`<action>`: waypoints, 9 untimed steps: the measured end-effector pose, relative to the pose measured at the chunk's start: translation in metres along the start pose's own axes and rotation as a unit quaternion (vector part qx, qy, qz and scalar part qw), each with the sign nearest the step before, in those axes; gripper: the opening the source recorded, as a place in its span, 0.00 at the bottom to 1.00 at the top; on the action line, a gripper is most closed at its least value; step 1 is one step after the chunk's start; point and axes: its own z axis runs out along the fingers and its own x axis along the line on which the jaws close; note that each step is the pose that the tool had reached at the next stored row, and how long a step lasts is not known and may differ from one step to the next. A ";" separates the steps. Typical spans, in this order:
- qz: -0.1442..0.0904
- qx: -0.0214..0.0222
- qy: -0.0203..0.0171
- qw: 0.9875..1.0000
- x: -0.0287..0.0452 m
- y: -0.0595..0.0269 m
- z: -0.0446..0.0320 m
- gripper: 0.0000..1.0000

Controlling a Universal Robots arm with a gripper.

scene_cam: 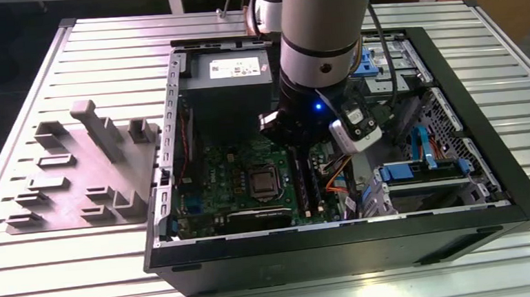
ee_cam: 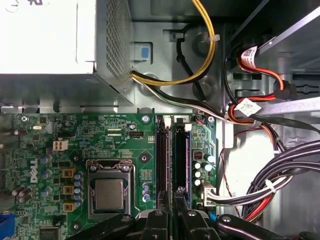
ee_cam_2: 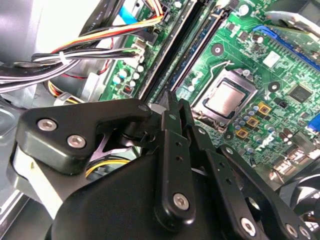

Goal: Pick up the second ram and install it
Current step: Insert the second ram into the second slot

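Claw (ee_cam_2: 172,100) fingers pressed together, poised over second ram (ee_cam: 180,160) seated in motherboard (ee_cam: 125,145) slot, inside open computer case (scene_cam: 488,176) on counter (scene_cam: 103,62).

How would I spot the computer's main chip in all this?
Look inside the open black computer case at the green circuit board on its floor. Near the board's middle lies a flat silver square clamped in a metal frame. Its neighbours are tiny dark parts and long, narrow black slots.

Arm (scene_cam: 322,21): silver-grey cylinder showing black joint bands, blue light glowing.
Gripper (ee_cam_2: 172,107): matte black linkage plates showing silver screw heads in both wrist views.
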 end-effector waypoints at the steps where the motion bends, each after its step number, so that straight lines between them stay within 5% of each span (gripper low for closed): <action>1: 0.000 0.000 0.000 1.000 0.0000 0.0000 0.0000 0.19; 9: 0.000 0.000 0.000 1.000 0.0000 0.0000 -0.0003 0.19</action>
